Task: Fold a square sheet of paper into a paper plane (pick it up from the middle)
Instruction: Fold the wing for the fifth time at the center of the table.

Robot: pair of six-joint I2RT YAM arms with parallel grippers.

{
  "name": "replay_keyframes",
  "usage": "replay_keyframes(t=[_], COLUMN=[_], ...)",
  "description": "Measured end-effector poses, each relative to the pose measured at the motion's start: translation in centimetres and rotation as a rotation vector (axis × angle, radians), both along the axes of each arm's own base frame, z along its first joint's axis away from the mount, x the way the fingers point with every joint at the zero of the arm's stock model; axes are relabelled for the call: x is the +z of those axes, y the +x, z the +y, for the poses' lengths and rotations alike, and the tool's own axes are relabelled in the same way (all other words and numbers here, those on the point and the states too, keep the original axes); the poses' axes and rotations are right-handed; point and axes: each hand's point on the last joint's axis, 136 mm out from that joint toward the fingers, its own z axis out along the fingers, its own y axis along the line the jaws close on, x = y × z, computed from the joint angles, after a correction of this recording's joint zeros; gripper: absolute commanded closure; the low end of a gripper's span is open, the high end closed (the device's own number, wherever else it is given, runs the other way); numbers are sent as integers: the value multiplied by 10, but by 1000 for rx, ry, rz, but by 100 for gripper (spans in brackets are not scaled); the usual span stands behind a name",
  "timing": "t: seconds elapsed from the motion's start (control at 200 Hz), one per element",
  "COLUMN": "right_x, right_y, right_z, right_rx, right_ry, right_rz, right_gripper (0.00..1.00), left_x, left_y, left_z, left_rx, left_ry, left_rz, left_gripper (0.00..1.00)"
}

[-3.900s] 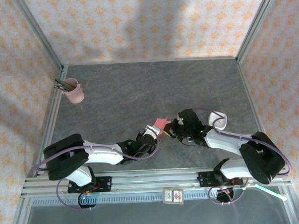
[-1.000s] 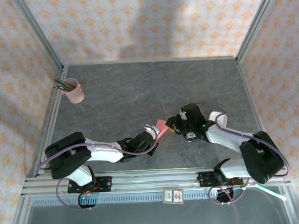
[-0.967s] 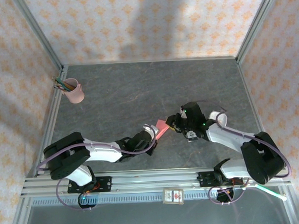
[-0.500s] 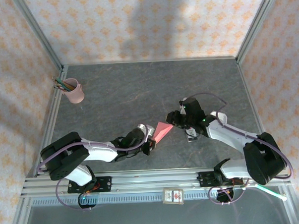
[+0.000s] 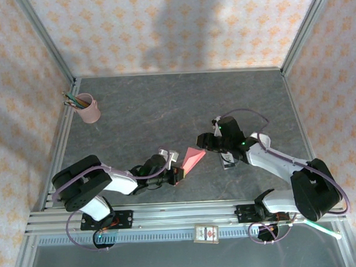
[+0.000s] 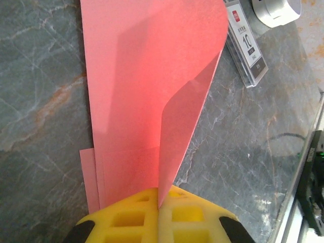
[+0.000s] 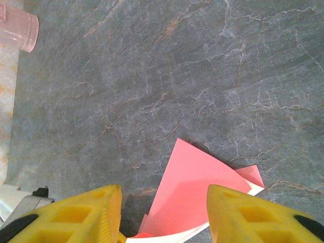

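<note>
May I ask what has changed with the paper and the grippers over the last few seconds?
The right gripper has opened, letting go of the square sheet of paper, and drawn back a little. The left gripper, now shut on the paper, has pulled it nearer and slightly leftward. The pencil cup stayed put.

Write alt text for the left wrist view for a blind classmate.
The left claw, yellow-fingered, is shut on the bottom edge of a folded salmon-pink sheet of paper, one flap curling open. Beneath lies a grey marbled table, with a small price-label box top right.
</note>
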Motion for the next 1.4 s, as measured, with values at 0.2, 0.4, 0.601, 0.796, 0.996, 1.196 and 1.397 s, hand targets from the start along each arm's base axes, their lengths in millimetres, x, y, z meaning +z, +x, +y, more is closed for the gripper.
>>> replay_keyframes(t=[0.2,0.4,0.601,0.796,0.996,1.196,1.397], right_x=[-3,-4,-7,-11,-30,-49,-63], right_y=[-5,-11,-27,-44,-58,-62,-54], right_z=[-2,4,16,32,49,52,49], right_rx=[13,72,163,255,325,337,311], right_ry=[-9,-34,-67,-86,-124,-160,-205], right_rz=[-8,-38,-84,-124,-116,-114,-113], right_gripper=[54,54,59,76,79,82,84], left_x=[-4,-6,-6,-6,-6,-7,-8], left_y=[-2,-2,-2,-2,-3,-3,-3], left_z=[1,4,5,4,4,5,6], left_rx=[21,50,87,105,116,123,132], left_ry=[-41,-90,-138,-158,-163,-165,-167], left_rz=[60,109,155,190,205,215,224], left_gripper=[100,100,100,100,100,100,100])
